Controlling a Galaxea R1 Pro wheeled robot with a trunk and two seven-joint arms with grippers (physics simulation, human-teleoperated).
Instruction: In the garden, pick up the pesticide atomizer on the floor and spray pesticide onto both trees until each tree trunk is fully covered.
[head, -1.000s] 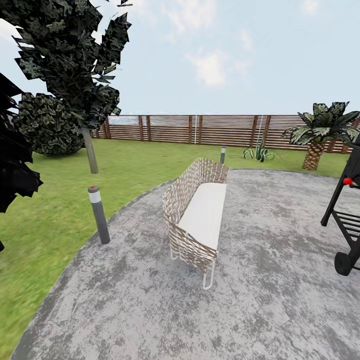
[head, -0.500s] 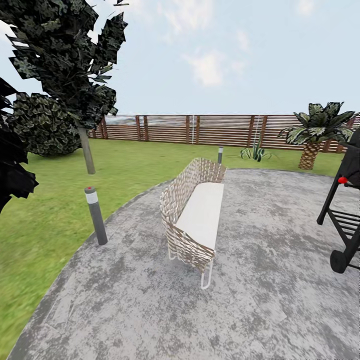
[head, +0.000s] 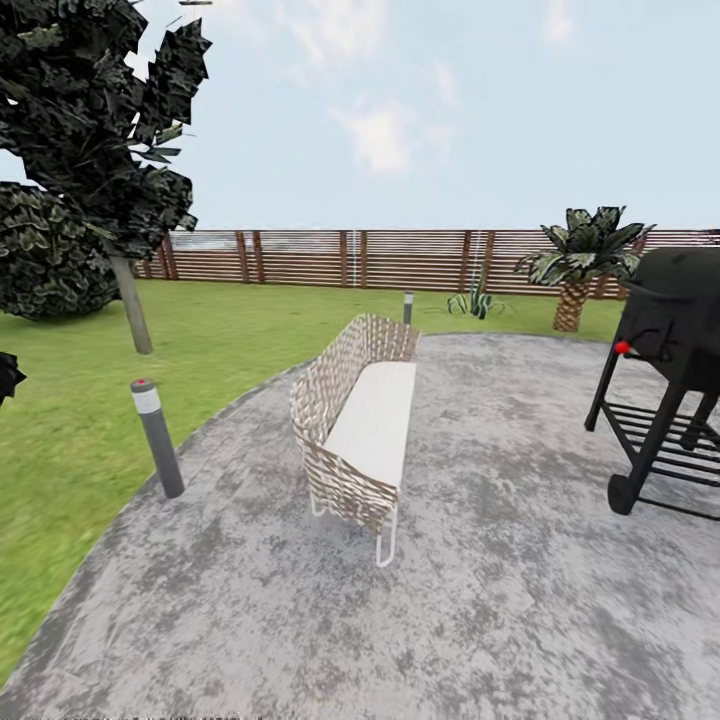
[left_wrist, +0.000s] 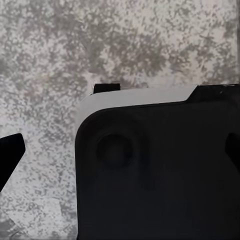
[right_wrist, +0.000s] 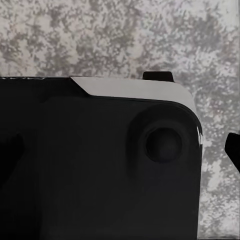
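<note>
The robot is looking out over the garden (head: 230, 330) from the grey paved patch (head: 480, 600). It is searching for the pesticide atomizer, and no sprayer is turning up in the pictures, so where it is lying cannot be told. That makes this the first step: driving around to find the sprayer before any picking up or spraying.

Both wrist cameras are pointing down at speckled grey paving. A big dark block with a pale edge, likely part of the robot's own body (left_wrist: 160, 170), is sitting close under the left claw, and a matching dark block (right_wrist: 100, 160) is sitting under the right claw. Whether each claw is apart or together cannot be told, and nothing is showing between the fingers.

Far out ahead of the claws, a woven bench (head: 360, 430) with a white seat is standing on the paving. A tree (head: 95, 130) with a thin grey tree trunk (head: 131, 305) is growing on the lawn, far off toward the left claw's side. A grey bollard post (head: 157, 438) is standing nearer, at the paving's edge. A black grill (head: 665, 370) is standing toward the right claw's side, with a short palm (head: 578, 265) and the brown fence (head: 400, 258) behind.

Next, the robot probably needs to turn and scan the ground for the small dark sprayer.
</note>
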